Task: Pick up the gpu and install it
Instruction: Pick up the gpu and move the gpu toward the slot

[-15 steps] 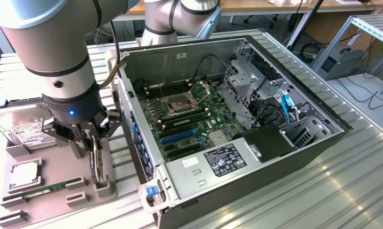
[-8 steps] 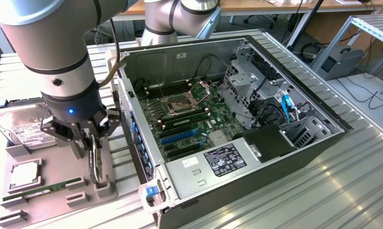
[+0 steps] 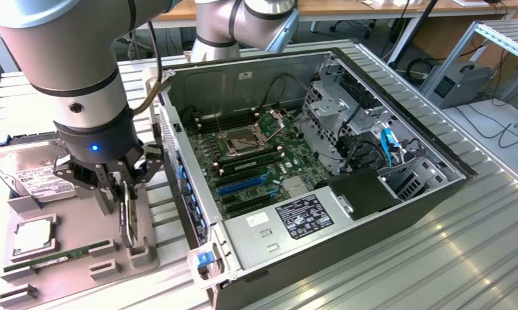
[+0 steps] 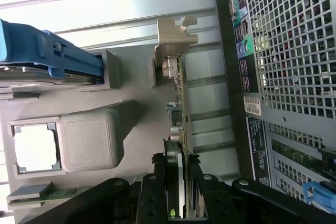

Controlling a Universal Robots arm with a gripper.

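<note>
Narrow gap between gpu (image 4: pixel 182 103) and case wall (image 4: pixel 283 51); tray (image 4: pixel 139 145) side seemingly roomier.

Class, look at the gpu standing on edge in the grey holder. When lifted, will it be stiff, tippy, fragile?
Probably stiff: the gpu is a flat board with a metal bracket. Likely tippy once out of the holder, as it stands thin, edge-on. Probably fragile: small parts sit bare along its board, so the hand gripping it could damage them.

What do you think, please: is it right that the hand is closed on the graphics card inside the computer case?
Not quite: the hand is closed on the graphics card, but the card stands in the grey tray outside the computer case, as the exterior view shows.
</note>
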